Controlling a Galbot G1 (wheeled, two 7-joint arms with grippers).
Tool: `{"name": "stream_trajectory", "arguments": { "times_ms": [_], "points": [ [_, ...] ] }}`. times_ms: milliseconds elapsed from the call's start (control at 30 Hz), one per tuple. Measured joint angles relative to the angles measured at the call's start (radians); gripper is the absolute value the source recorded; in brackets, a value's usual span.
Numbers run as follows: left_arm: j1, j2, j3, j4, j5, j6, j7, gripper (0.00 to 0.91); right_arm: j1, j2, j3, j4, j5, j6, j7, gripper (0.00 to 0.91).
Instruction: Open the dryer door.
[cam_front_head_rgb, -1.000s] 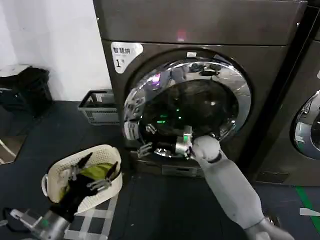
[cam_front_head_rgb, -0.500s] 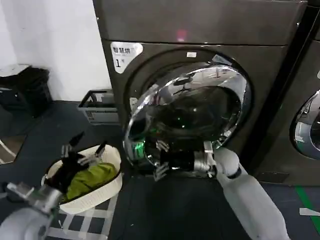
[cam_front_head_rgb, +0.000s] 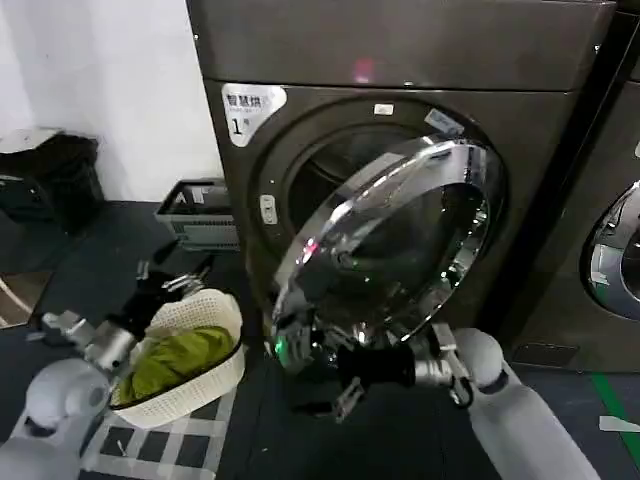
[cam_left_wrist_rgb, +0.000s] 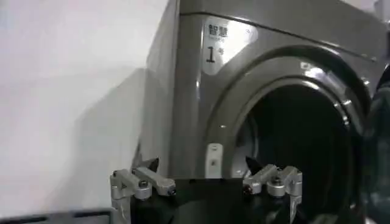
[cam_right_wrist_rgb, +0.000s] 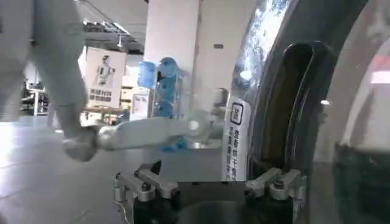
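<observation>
Door: the dryer door (cam_front_head_rgb: 395, 245) is being held partly open, swung out from the front of the dryer (cam_front_head_rgb: 400, 60) marked "1", hinged on its right side; its chrome ring and dark glass are being turned outward and to the right.
Opening: the dark drum mouth (cam_left_wrist_rgb: 298, 152) is being exposed behind the door's free edge, along the upper left of the ring.
Right end effector: the right end effector (cam_front_head_rgb: 335, 375) is being kept low at the door's bottom edge, fingers spread; whether the rim is actually being touched cannot be told. In the right wrist view the fingers (cam_right_wrist_rgb: 146, 182) are being shown apart with nothing between them, the door's edge standing just beside them.
Left end effector: the left end effector (cam_front_head_rgb: 170, 285) is being held released above the laundry basket (cam_front_head_rgb: 195, 365), well apart from the door, grasping nothing.
Progress: the latch is judged to be freed and the door swung perhaps halfway; a further outward swing is being left to do before the opening is fully cleared.
</observation>
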Motion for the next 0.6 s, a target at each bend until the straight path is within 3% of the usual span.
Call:
{"name": "stream_trajectory", "arguments": {
  "times_ms": [600],
  "points": [
    [-0.246,0.055,0.343,0.088,-0.064,-0.013,0.074,0.907,-0.231,-0.053,0.25,0.108,0.026,0.053,-0.049,0.907]
  ]
}}
